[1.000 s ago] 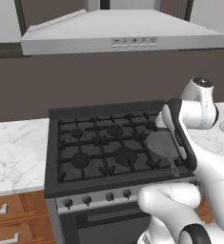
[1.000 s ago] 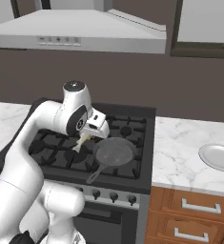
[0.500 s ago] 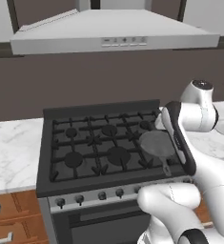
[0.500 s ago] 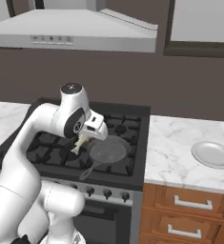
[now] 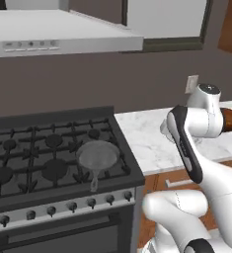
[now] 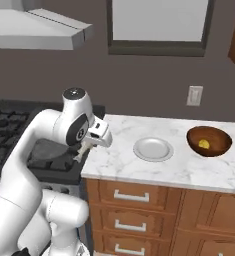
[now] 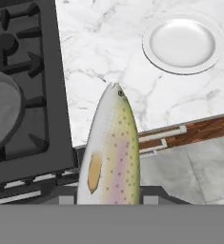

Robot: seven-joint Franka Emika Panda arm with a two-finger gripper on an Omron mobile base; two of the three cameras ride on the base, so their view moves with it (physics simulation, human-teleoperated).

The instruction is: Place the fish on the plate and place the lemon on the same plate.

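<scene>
1. To the left of my claw [image 6: 82, 151], the frying pan [image 6: 48, 150] is sitting on the stove [image 5: 48, 163].
2. In the claw I am gripping the fish [image 7: 111, 152], its head hanging over the counter's left edge.
3. Right of the claw, the plate [image 6: 153, 149] is resting bare on the marble counter [image 6: 139, 170].
4. Farther right, the lemon [image 6: 204, 144] is lying inside the brown bowl [image 6: 209, 141], well apart from the claw.

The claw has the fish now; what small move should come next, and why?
Probably carry the fish sideways toward the plate. The claw holds it over the seam between stove and counter, while the plate sits bare further along, before the bowl with the lemon.
</scene>
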